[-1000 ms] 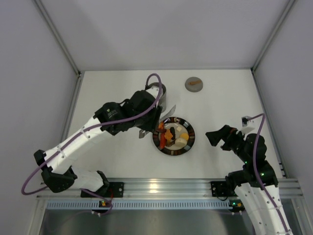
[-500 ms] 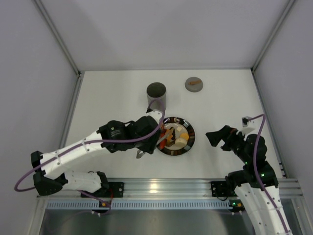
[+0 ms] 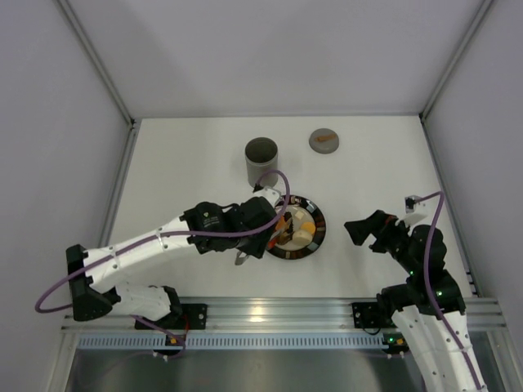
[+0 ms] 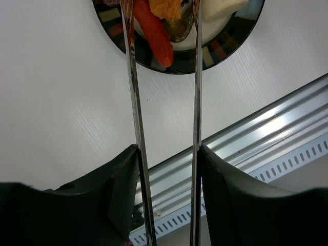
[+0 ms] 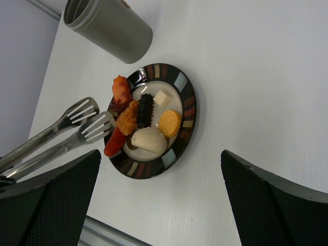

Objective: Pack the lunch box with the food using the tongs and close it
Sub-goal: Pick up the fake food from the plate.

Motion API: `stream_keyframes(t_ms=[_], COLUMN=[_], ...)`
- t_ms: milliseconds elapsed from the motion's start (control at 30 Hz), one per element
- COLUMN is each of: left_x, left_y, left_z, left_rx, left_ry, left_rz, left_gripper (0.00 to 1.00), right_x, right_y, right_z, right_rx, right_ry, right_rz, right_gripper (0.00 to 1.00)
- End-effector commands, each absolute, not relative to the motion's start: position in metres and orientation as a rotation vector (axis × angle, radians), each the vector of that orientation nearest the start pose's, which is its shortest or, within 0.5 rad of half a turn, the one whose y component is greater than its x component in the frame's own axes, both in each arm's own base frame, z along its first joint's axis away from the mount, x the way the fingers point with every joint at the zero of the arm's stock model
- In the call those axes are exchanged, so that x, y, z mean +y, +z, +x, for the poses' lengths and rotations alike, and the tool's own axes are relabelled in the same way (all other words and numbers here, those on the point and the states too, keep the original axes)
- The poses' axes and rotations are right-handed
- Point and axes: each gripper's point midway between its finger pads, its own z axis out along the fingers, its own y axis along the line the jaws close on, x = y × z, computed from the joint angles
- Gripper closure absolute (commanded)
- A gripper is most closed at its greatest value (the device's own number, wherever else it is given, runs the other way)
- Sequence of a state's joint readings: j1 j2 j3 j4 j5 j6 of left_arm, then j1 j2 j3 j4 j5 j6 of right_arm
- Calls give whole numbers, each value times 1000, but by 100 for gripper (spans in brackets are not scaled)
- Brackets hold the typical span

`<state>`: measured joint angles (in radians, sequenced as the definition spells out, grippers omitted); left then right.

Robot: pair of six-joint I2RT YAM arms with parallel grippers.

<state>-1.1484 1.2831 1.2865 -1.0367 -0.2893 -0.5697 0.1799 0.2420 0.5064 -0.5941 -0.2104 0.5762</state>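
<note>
So the left gripper (image 4: 166,154) has swung back from over the lunch box (image 3: 261,155) to the plate (image 3: 322,233) in the last second. Its squeeze on the tongs (image 4: 196,92) has eased a bit too, so the two arms stand apart again. It's pinching the tongs by both arms, one finger pressed on each. The tips sit just ahead of it over the plate's near side, with the red piece (image 4: 154,33) between them and an orange crumbed one (image 4: 166,6) right beyond. Nothing looks grabbed yet. Reads like a trip to the box is over and the next pick is starting, with plenty of food (image 5: 146,110) left. The lunch box now stands just beyond the gripper, close to it, mouth open, and the lid (image 3: 324,140) lies further off still. The right gripper (image 3: 353,231) hangs spread wide across the plate from the left one, holding nothing.
</note>
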Motion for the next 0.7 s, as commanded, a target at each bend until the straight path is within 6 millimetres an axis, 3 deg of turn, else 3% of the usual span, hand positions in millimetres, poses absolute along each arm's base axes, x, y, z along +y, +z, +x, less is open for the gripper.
stream_keyframes(t_ms=[0, 667], left_x=[-264, -273], left_y=[195, 169], left_z=[152, 160], left_rx=[2442, 2481], left_ry=[-308, -210], left_rz=[643, 677], left_gripper=[46, 45], right_x=[90, 89], right_y=[205, 205], right_z=[186, 184], right_rx=[1896, 1894], right_ry=[693, 684], right_rz=[236, 228], right_gripper=[1, 0])
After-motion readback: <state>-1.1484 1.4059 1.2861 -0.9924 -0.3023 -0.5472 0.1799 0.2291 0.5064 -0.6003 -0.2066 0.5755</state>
